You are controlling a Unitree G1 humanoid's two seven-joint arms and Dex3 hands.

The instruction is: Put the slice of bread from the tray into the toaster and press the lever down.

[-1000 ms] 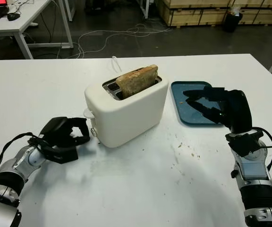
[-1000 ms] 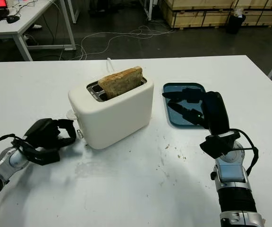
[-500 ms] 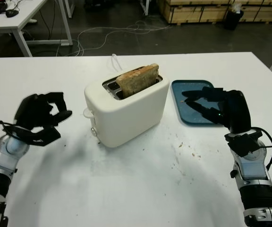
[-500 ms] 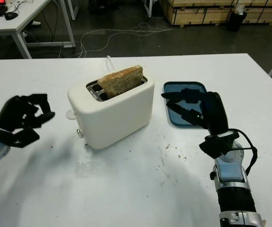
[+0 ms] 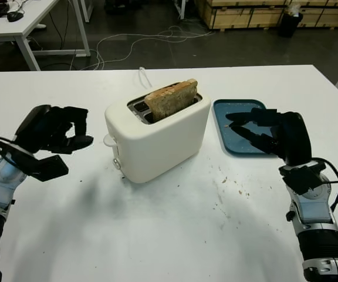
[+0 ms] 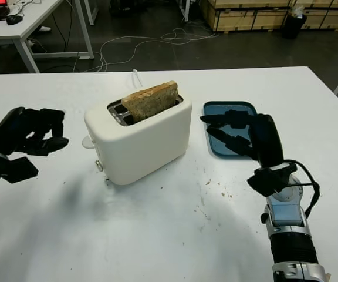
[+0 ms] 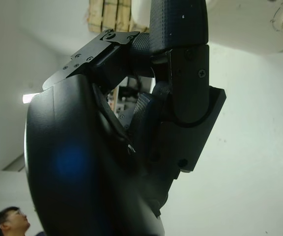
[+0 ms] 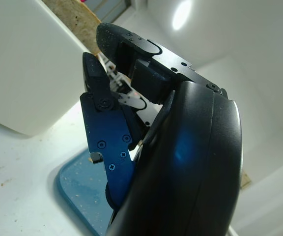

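A white toaster (image 5: 163, 138) stands mid-table with a browned slice of bread (image 5: 170, 98) sticking high out of its slot. Its side with the white knob (image 5: 107, 140) and lever slot faces my left hand (image 5: 78, 132). That hand hangs above the table a hand's width left of the toaster, fingers curled, holding nothing. The blue tray (image 5: 220, 132) lies right of the toaster with no bread on it. My right hand (image 5: 235, 123) hovers open over the tray. The right wrist view shows the toaster wall (image 8: 18, 64), the bread (image 8: 77, 14) and the tray (image 8: 77, 191).
Crumbs (image 5: 222, 194) are scattered on the white table in front of the tray. A white cord (image 5: 142, 76) runs off behind the toaster. Beyond the far edge are floor cables and another table (image 5: 22, 29). A person's head (image 7: 4, 221) appears in the left wrist view.
My left hand pulled back from the toaster's lever side, moving left and up off the table. The right hand stayed over the tray. The bread sits at the same height.
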